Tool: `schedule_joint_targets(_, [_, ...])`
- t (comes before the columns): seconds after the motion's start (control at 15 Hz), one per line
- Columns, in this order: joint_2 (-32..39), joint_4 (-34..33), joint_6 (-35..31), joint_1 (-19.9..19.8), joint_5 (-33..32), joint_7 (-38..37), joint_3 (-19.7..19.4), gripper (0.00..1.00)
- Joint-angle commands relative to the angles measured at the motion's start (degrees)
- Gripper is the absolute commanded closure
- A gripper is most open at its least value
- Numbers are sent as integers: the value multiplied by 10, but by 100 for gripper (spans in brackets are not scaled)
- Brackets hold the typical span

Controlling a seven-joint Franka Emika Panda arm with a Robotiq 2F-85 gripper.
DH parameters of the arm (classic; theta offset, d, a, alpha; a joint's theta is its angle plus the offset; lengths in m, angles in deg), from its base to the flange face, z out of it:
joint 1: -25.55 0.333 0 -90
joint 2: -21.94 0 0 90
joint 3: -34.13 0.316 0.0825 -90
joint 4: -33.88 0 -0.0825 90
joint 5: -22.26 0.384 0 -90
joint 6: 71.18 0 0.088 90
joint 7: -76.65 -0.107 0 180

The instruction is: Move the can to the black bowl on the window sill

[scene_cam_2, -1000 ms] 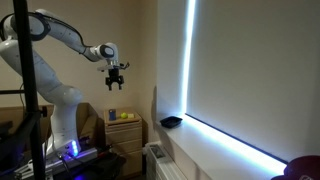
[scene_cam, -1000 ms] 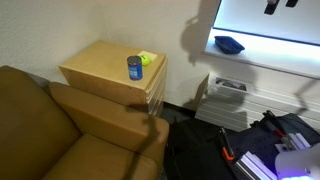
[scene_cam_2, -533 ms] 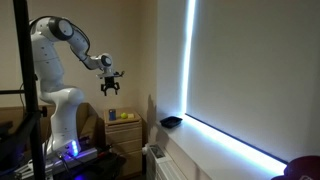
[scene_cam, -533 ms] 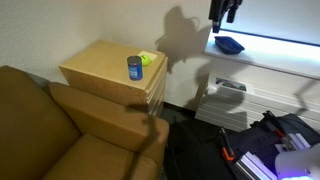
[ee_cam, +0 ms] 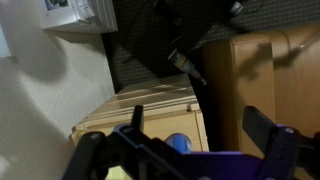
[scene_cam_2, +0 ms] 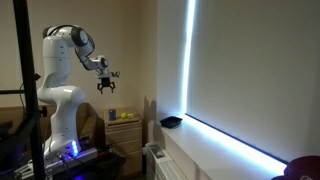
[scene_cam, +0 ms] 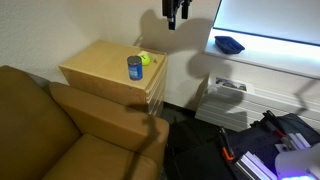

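The blue can (scene_cam: pixel 134 68) stands upright on the tan wooden cabinet top (scene_cam: pixel 100 66), beside a yellow-green ball (scene_cam: pixel 146 59). The black bowl (scene_cam: pixel 229 44) sits empty on the white window sill (scene_cam: pixel 275 62); it also shows in an exterior view (scene_cam_2: pixel 171 122) at the sill's far end (scene_cam_2: pixel 215 150). My gripper (scene_cam: pixel 177 14) hangs in the air, high above the cabinet's window-side edge, between can and bowl, open and empty (scene_cam_2: pixel 105 86). In the wrist view the can (ee_cam: pixel 180 143) shows far below between my spread fingers (ee_cam: pixel 200 130).
A brown sofa (scene_cam: pixel 60 130) fills the space in front of the cabinet. A white tray-like unit (scene_cam: pixel 224 96) stands on the floor under the sill. Cables and gear (scene_cam: pixel 270 145) lie on the dark floor. The robot base (scene_cam_2: pixel 62 120) stands by the cabinet.
My gripper has moved away from the window and the bowl, across toward the cabinet with the can. It stays open and empty. Can and bowl have not moved.
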Motion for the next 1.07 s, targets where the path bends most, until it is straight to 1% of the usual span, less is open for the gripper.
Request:
schedule_joint_targets(0.0, [69, -48, 25, 1, -32, -49, 13, 0])
schedule_joint_targets(0.07, [109, -64, 12, 7, -23, -56, 19, 0])
schedule_joint_targets(0.2, [160, -93, -1, 22, -24, -86, 31, 0])
schedule_joint_targets(0.27, [192, -115, -15, 30, -13, -93, 36, 0])
schedule_joint_targets(0.33, [225, -139, -42, 44, -43, -126, 34, 0])
schedule_joint_targets(0.4, [261, -171, -58, 55, -48, -146, 29, 0])
schedule_joint_targets(0.47, [293, -201, -85, 71, -65, -180, 19, 0])
schedule_joint_targets(0.6, [354, -270, -114, 101, -91, -234, -3, 0])
schedule_joint_targets(0.67, [373, -296, -124, 116, -106, -264, -20, 0])
schedule_joint_targets(0.73, [387, -322, -119, 125, -108, -278, -31, 0])
schedule_joint_targets(0.8, [349, -260, -123, 113, -88, -248, -17, 0])
schedule_joint_targets(0.87, [365, -280, -123, 120, -89, -254, -24, 0])
schedule_joint_targets(1.0, [368, -280, -123, 121, -88, -253, -23, 0])
